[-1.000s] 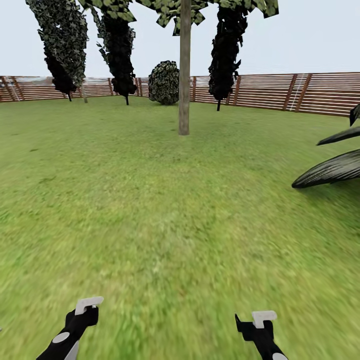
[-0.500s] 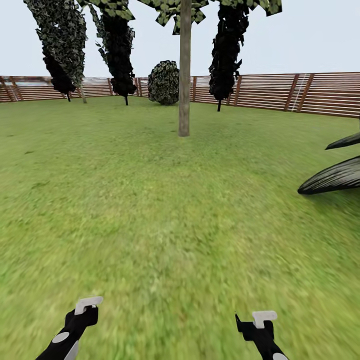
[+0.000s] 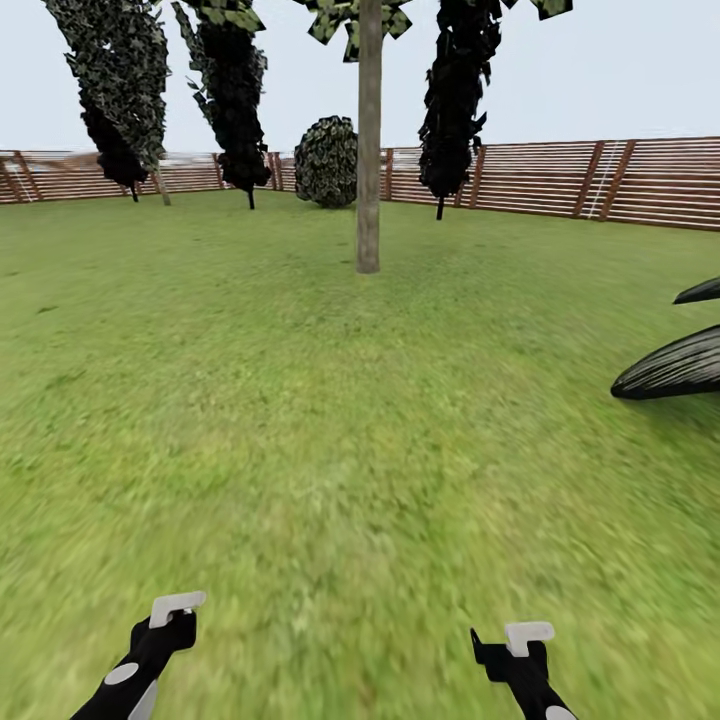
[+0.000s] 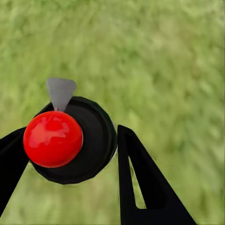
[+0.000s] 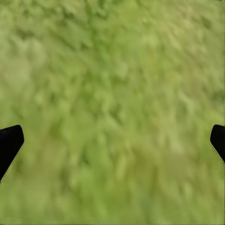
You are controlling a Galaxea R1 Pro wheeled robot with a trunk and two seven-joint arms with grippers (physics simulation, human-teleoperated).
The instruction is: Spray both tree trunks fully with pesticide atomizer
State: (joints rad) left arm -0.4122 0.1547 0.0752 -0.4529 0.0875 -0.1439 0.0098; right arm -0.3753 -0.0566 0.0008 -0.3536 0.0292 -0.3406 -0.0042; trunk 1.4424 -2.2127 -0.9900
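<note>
Underfoot green lawn [image 3: 330, 440]; slat fence [image 3: 530, 180] behind; trunk [image 3: 369, 150] ahead.

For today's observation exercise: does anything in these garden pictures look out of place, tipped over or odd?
Nothing stands out. The tree trunk stands upright on the lawn, and the fence runs unbroken behind it. The left gripper holds a black sprayer with a red knob.
</note>
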